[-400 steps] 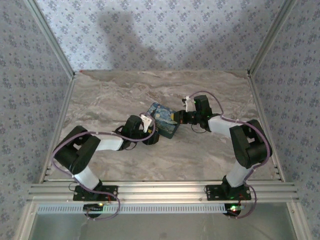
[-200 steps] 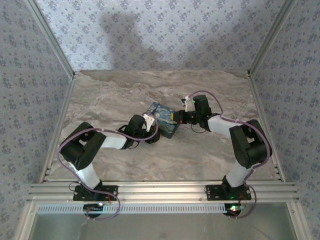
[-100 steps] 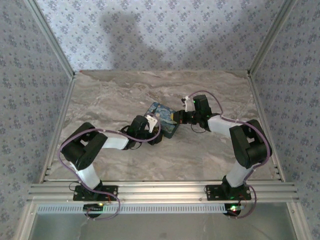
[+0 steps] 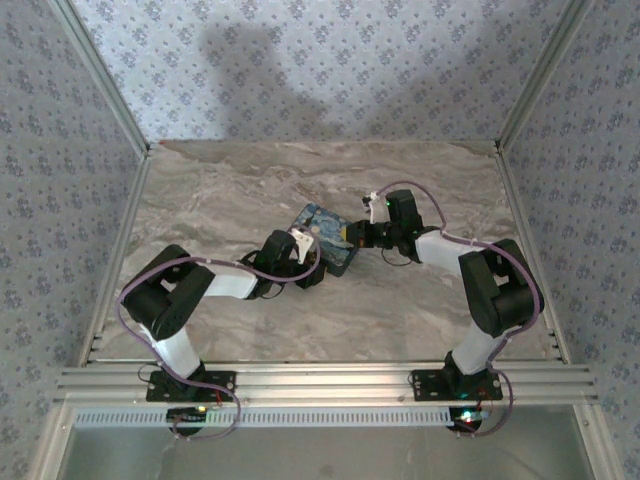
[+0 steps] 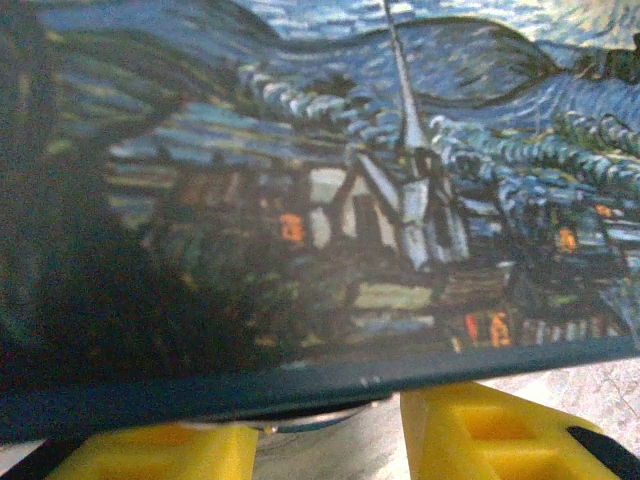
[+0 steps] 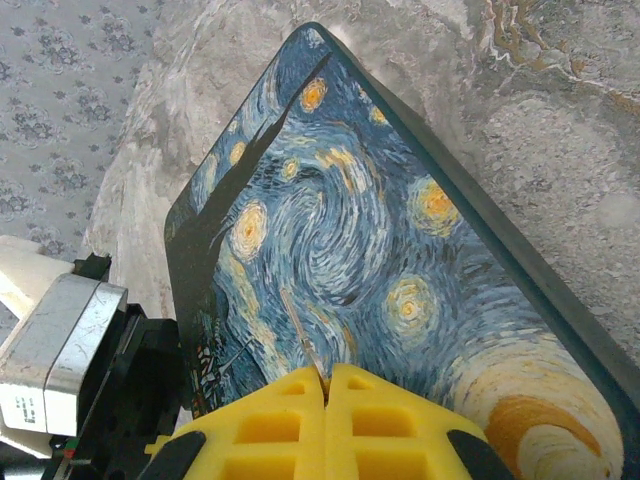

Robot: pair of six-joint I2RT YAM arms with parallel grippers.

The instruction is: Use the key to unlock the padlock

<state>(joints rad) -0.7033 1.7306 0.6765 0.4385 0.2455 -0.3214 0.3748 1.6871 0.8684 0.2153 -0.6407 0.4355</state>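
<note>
The blue-and-yellow painted box point(image 4: 326, 238) lies mid-table between both grippers. My right gripper point(image 4: 352, 238) is shut on the key point(image 6: 300, 325), a thin silvery sliver that sticks out of the closed fingertips point(image 6: 326, 372) over the box's lid point(image 6: 380, 250). My left gripper point(image 4: 308, 268) presses against the box's near-left corner. In the left wrist view the painted side point(image 5: 330, 200) is very close, and its lower edge covers the tips of both yellow fingers point(image 5: 490, 425), which stand apart. A thin blue-grey curved bar point(image 5: 319, 423), perhaps the padlock's shackle, shows under that edge; the padlock's body is hidden.
The marble tabletop point(image 4: 230, 190) has patterned walls and aluminium frame posts point(image 4: 115, 215) on three sides. An aluminium rail point(image 4: 320, 380) at the near edge carries both arm bases. The right arm's elbow point(image 4: 500, 285) stands tall at the right.
My left arm has swung its elbow to the right and pushed its gripper a little closer under the box's near corner. The right arm and the key have stayed put.
</note>
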